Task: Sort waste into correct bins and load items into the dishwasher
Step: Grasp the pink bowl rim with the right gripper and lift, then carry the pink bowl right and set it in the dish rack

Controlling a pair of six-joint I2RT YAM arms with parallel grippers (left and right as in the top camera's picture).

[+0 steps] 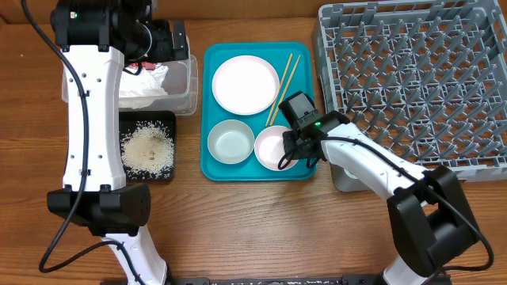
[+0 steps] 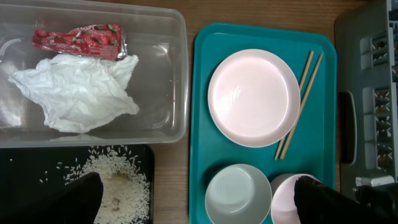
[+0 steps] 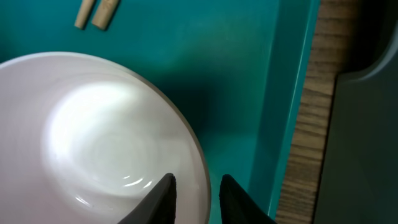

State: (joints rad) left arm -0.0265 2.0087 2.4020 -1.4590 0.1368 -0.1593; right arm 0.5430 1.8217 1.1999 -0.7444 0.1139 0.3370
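Overhead: one teal plastic serving tray [image 1: 261, 49] at centre holds one round white-pink plate [image 1: 245, 85], two small white bowls [image 1: 230, 142] and one pair of thin wooden chopsticks [image 1: 280, 87]. One big grey pegged plastic dish rack [image 1: 412, 79] sits upper right. At left, one clear rectangular plastic tub [image 1: 186, 91] holds one crumpled white paper napkin [image 2: 74, 90] and one crinkled red wrapper [image 2: 78, 38]. Below it, one shallow black rectangular tray [image 1: 168, 119] carries loose white rice [image 1: 146, 149]. Left hand [image 2: 199, 180] is spread wide, grasping nothing. Right hand [image 3: 198, 183] straddles the lower-right bowl [image 1: 272, 146] rim; can't tell if it is clamped. Its arm hides part of that bowl.

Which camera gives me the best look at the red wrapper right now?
Left wrist. The red wrapper lies in full sight inside the clear tub, next to the napkin. In the overhead view the left arm covers that end of the tub. The right wrist view does not show it.
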